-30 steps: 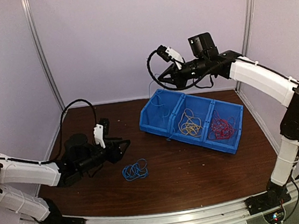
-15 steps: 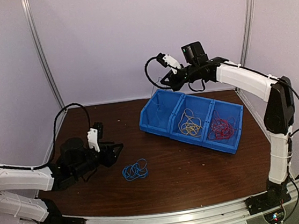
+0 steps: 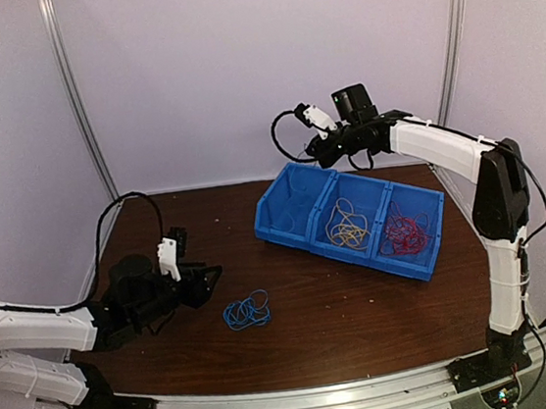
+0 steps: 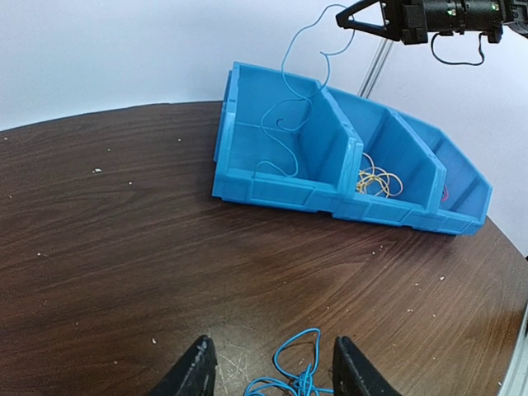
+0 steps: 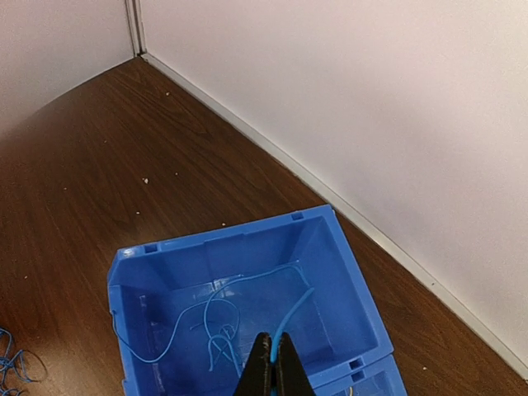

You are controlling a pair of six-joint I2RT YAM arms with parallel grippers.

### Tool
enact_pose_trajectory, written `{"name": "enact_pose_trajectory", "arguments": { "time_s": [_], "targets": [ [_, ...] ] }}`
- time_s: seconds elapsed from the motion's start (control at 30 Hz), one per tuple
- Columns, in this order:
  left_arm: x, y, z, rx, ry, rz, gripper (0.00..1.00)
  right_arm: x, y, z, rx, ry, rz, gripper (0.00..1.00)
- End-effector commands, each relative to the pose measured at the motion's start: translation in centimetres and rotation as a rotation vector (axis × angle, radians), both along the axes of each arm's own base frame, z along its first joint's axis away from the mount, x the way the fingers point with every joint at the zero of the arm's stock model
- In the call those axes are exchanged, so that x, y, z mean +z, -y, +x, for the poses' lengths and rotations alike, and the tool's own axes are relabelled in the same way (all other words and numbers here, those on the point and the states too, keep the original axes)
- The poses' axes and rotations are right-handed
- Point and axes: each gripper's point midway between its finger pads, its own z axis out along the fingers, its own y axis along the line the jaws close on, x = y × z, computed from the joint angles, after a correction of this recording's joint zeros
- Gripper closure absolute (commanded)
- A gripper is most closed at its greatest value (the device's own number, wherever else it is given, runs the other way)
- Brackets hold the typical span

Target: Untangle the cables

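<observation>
My right gripper (image 3: 314,152) (image 5: 275,345) (image 4: 350,18) is shut on one end of a thin blue cable (image 5: 216,318) (image 4: 290,106). It holds it above the left compartment of the blue bin (image 3: 283,225) (image 5: 351,285) (image 4: 272,188), and the cable's lower loops rest inside. A tangle of blue cables (image 3: 248,310) (image 4: 299,373) lies on the table just ahead of my left gripper (image 3: 212,275) (image 4: 271,353). That gripper is open and low, and holds nothing. Yellow cables (image 3: 347,227) (image 4: 375,176) fill the middle compartment and red cables (image 3: 405,234) the right one.
The bin stands slantwise at the back right of the brown wooden table (image 3: 363,303). White walls with metal corner posts (image 3: 74,99) close in the back and sides. Small crumbs dot the tabletop.
My right gripper has shifted a little to the right with the blue cable as the right arm folded back. My left arm has drawn back slightly to the left, jaws unchanged.
</observation>
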Motion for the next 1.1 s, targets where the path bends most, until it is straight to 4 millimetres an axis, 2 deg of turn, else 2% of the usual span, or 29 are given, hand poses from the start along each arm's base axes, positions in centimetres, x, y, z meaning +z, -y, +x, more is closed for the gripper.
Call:
{"name": "enact_pose_trajectory", "arguments": {
  "time_s": [0.0, 0.17, 0.37, 0.43, 0.5, 0.63, 0.7, 0.77, 0.93, 1.07],
  "targets": [
    [0.4, -0.4, -0.1, 0.015, 0.016, -0.021, 0.51, 3.9, 1.9, 2.2, -0.111, 0.138, -0.008, 1.00],
    [0.5, -0.7, -0.1, 0.026, 0.021, -0.022, 0.51, 6.3, 3.1, 2.8, -0.174, 0.219, -0.005, 1.00],
    [0.4, -0.6, -0.2, 0.026, 0.016, -0.028, 0.51, 4.3, 2.7, 2.9, -0.167, 0.173, -0.015, 1.00],
    [0.5, -0.7, -0.2, 0.028, 0.017, -0.032, 0.51, 4.3, 2.6, 2.7, -0.160, 0.168, -0.005, 1.00],
    [0.5, -0.8, -0.3, 0.028, 0.015, -0.031, 0.51, 6.0, 2.2, 1.8, -0.127, 0.175, 0.035, 1.00],
    [0.3, -1.0, -0.3, 0.034, 0.013, -0.028, 0.51, 11.0, 1.9, 0.1, -0.085, 0.246, 0.097, 1.00],
    [0.2, -1.0, -0.3, 0.036, 0.014, -0.027, 0.51, 11.7, 2.0, 0.1, -0.082, 0.261, 0.097, 1.00],
    [0.2, -0.8, -0.2, 0.034, 0.013, -0.027, 0.51, 10.5, 1.9, 0.4, -0.082, 0.246, 0.078, 1.00],
    [0.4, -0.4, 0.0, 0.024, 0.008, -0.032, 0.51, 5.2, 1.0, 1.0, -0.058, 0.126, 0.037, 0.99],
    [0.4, -0.7, -0.2, 0.028, 0.007, -0.028, 0.51, 2.2, 0.6, 1.4, -0.052, 0.072, 0.019, 0.98]
  ]
}}
